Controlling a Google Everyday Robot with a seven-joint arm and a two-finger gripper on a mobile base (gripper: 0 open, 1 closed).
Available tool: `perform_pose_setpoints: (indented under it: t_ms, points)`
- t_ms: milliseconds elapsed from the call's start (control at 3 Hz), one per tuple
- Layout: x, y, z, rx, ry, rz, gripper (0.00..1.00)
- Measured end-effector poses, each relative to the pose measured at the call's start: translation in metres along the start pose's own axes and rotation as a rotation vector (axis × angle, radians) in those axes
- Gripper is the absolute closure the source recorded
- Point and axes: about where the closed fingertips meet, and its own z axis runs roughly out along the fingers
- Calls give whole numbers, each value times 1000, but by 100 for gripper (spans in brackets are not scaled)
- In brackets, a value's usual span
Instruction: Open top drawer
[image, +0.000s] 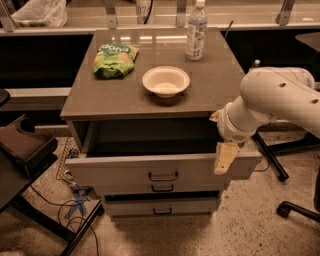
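The top drawer (125, 170) is pulled out from under the brown cabinet top (215, 90). Its wide grey front carries a small dark pull handle (163, 176), and its inside lies in dark shadow. My gripper (225, 157) hangs on the white arm (275, 100) at the right end of the drawer front, pointing down over its top edge. It stands well to the right of the handle. Two narrower drawers (160, 206) sit below, pushed in further.
On the cabinet top stand a white bowl (166, 81), a green snack bag (115, 60) and a water bottle (196, 31). A dark chair (25, 145) and cables are on the left. Black chair legs (280, 165) are on the right.
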Motion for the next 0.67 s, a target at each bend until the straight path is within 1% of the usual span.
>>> perform_pose_setpoints:
  t_ms: [333, 667]
  points:
    - [-2, -5, 4, -3, -1, -7, 0]
    - [5, 8, 26, -61, -1, 23, 15]
